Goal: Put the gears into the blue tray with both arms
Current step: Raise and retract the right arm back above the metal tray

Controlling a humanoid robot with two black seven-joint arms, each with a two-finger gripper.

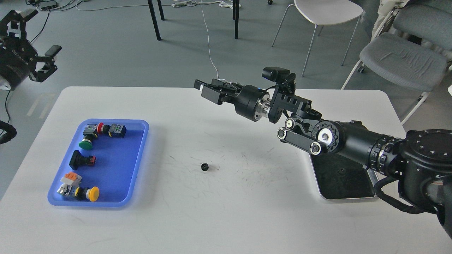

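One gear (pixel 204 167) lies alone, below the right gripper (pixel 208 90).
Fingers look open (left gripper (pixel 37 53) spread); five switches (pixel 84 160) in the blue tray (pixel 120 169).

Single black gear (pixel 204 167) lies on white desk (pixel 226 218), between blue tray (pixel 138 165) and silver tray (pixel 317 187). Push-button switches (pixel 86 160) sit in blue tray. Right hand (pixel 206 90) raised above desk, empty. Left hand (pixel 33 44) off desk, fingers spread.
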